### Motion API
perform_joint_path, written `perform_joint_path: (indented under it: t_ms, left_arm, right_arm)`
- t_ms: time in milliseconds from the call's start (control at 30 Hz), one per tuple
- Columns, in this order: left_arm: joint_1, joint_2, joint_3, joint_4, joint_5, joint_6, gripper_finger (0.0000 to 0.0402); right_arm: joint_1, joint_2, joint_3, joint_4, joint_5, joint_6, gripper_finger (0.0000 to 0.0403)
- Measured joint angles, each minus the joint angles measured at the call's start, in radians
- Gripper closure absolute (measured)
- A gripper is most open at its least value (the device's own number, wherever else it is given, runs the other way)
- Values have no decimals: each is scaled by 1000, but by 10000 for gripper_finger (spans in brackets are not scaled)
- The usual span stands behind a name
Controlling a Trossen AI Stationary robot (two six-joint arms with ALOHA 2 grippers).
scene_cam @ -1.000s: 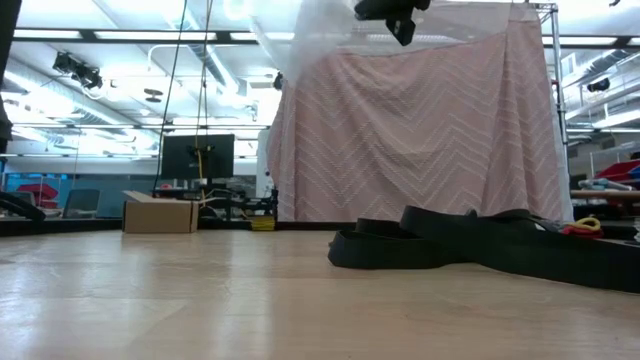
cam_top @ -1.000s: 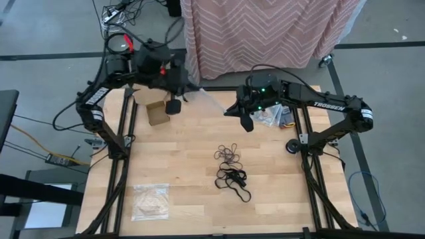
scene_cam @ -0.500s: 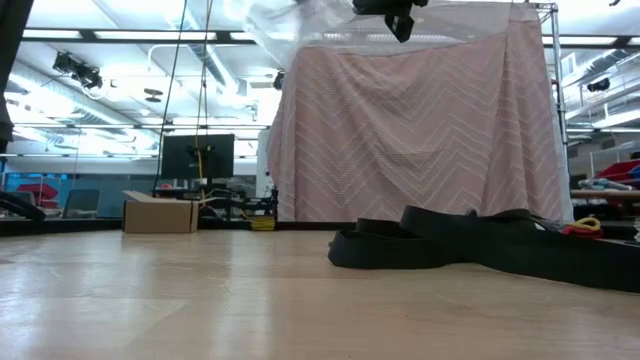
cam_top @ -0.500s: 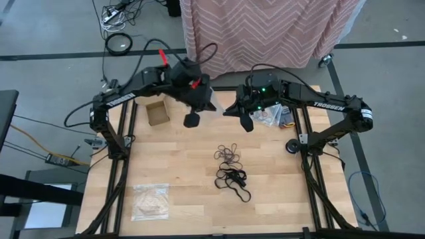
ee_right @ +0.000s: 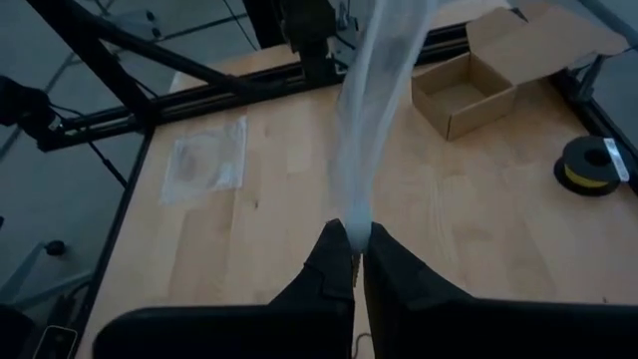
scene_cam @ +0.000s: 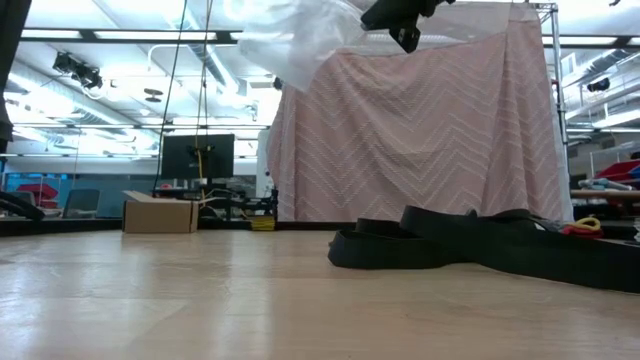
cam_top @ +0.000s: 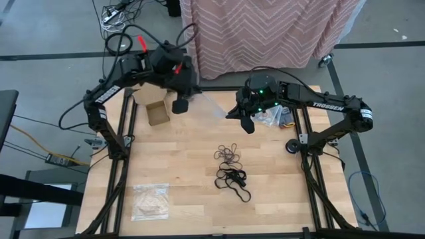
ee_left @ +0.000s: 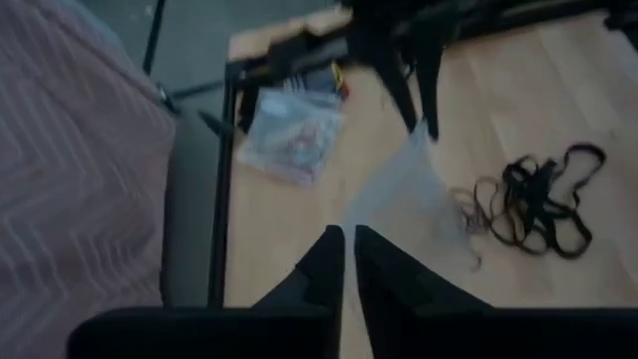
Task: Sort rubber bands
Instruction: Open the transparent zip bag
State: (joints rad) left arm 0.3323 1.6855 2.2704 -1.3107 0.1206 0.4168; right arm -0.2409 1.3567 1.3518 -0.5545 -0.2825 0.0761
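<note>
Left gripper [cam_top: 179, 106] swung back; two rubber band piles [cam_top: 230, 156], one box [cam_top: 157, 113].

Your rubber bands [cam_top: 230, 167]: small tan loops clustered centre frame; larger black ones tangled just below, flat.

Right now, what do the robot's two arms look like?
Both are dark, jointed arms. The left arm has red tags and looping black cables near its wrist. The right arm has white TROSSEN lettering and little green lights. Each ends in a pincer with two slim dark fingers.
</note>
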Motion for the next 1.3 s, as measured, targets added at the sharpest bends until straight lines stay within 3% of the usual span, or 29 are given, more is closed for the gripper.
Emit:
perform_joint_path:
  t_ms: [367,567,800,1033,1300]
  left_arm:
    - [89,-1,0,-47,105,-48,225]
    - [99,4,0,-44,181,-51,200]
    - [99,14,-20,-54,274,-100,251]
    - [89,16,-94,-20,285,-104,382]
    - [37,16,-206,101,281,-103,398]
  right_arm:
    - [0,0,-1,0,-17,-1,403]
    - [0,0,-1,0,-24,-6,403]
    - [-11,0,-1,9,-24,-8,403]
    - [-13,0,-2,24,-26,-8,403]
    - [-24,0,-2,74,-27,-8,403]
